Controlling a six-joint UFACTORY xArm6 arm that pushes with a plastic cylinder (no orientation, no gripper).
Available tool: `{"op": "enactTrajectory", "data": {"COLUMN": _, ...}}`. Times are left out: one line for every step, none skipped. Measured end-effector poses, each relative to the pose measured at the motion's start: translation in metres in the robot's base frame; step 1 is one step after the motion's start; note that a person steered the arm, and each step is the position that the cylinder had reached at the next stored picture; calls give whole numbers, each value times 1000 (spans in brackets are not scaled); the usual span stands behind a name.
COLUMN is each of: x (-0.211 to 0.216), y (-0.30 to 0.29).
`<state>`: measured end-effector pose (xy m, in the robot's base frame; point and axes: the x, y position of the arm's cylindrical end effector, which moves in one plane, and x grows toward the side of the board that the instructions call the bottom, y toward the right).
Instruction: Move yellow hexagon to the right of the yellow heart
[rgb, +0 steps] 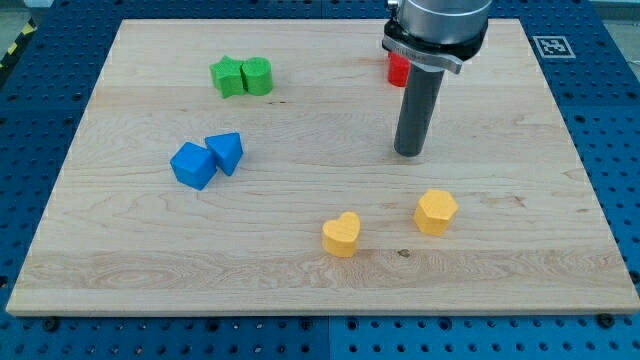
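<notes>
The yellow hexagon (436, 211) lies on the wooden board (130, 250), right of centre toward the view's bottom. The yellow heart (341, 234) lies to its left and slightly lower, with a gap of about one block width between them. My tip (408, 153) touches the board above the hexagon, a little to its left, about one block length away from it. It touches no block.
Two green blocks (241, 76) sit touching at the view's upper left. A blue cube (192, 165) and a blue triangular block (226, 152) touch at the left. A red block (397, 69) is partly hidden behind the arm at the top.
</notes>
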<state>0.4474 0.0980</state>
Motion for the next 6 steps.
{"op": "enactTrajectory", "data": {"x": 8, "y": 0}}
{"op": "enactTrajectory", "data": {"x": 9, "y": 4}}
{"op": "enactTrajectory", "data": {"x": 17, "y": 25}}
{"op": "enactTrajectory", "data": {"x": 41, "y": 25}}
{"op": "enactTrajectory", "data": {"x": 50, "y": 28}}
{"op": "enactTrajectory", "data": {"x": 58, "y": 40}}
